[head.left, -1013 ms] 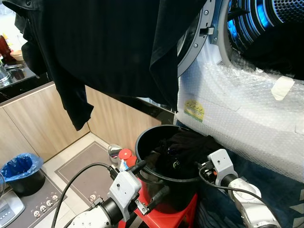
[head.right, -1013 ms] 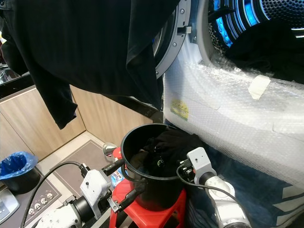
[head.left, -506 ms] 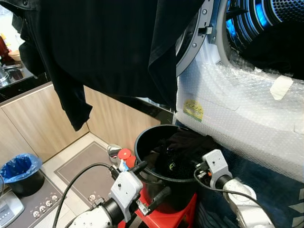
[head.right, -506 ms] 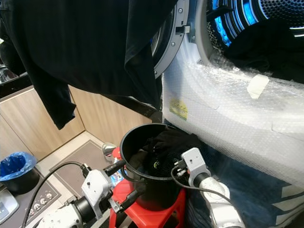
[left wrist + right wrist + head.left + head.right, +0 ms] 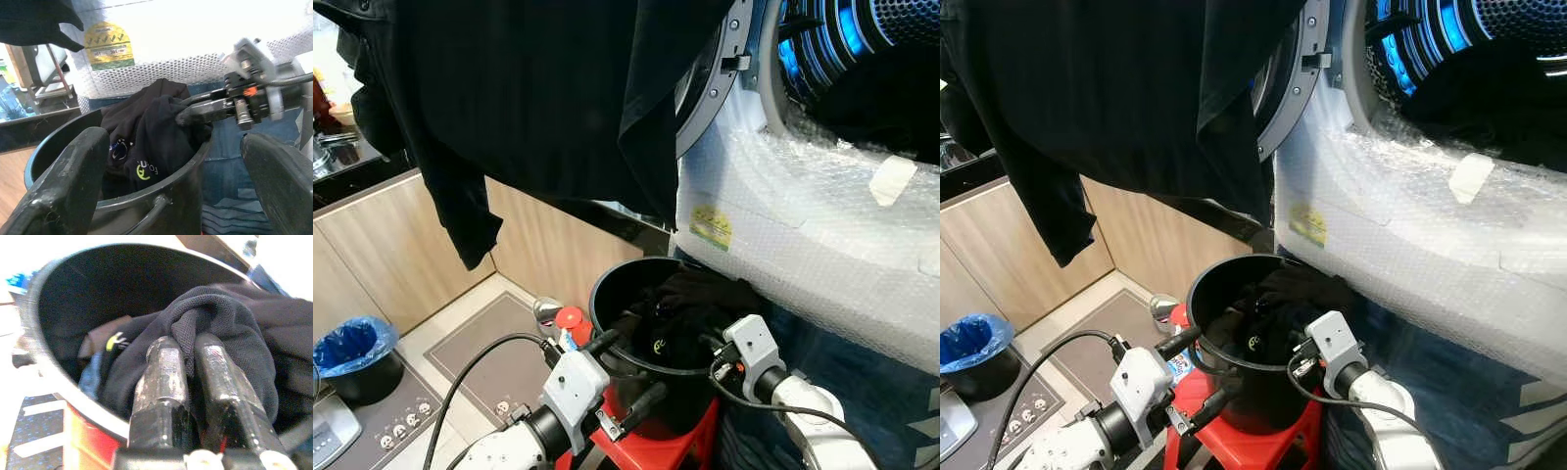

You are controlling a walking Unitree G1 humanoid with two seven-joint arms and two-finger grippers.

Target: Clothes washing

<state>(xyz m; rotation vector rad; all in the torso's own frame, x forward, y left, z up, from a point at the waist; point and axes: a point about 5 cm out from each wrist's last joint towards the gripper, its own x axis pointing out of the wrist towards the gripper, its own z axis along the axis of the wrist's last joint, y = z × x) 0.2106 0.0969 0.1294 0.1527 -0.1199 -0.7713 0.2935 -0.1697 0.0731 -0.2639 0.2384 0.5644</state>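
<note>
Left hand [image 5: 178, 191] fingers spread wide, flanking the round black plastic bucket [image 5: 161, 193]. Inside: dark crumpled garment with a green-white logo [image 5: 154, 137]. Right hand [image 5: 188, 113] pinches a fold of it at the rim. Bubble-wrapped white washer front [image 5: 195, 49] behind.

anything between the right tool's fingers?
Yes. In the right wrist view, a fold of the black garment is pinched between the right tool's fingers, over the bucket.

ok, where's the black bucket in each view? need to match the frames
Left eye: black bucket low centre, on the red stool.
Right eye: low centre, same stool.
Left wrist: between the left end effector's fingers, rim at.
Right wrist: rim behind the right end effector.
Shared landmark: yellow-green logo on the dark garment.
</note>
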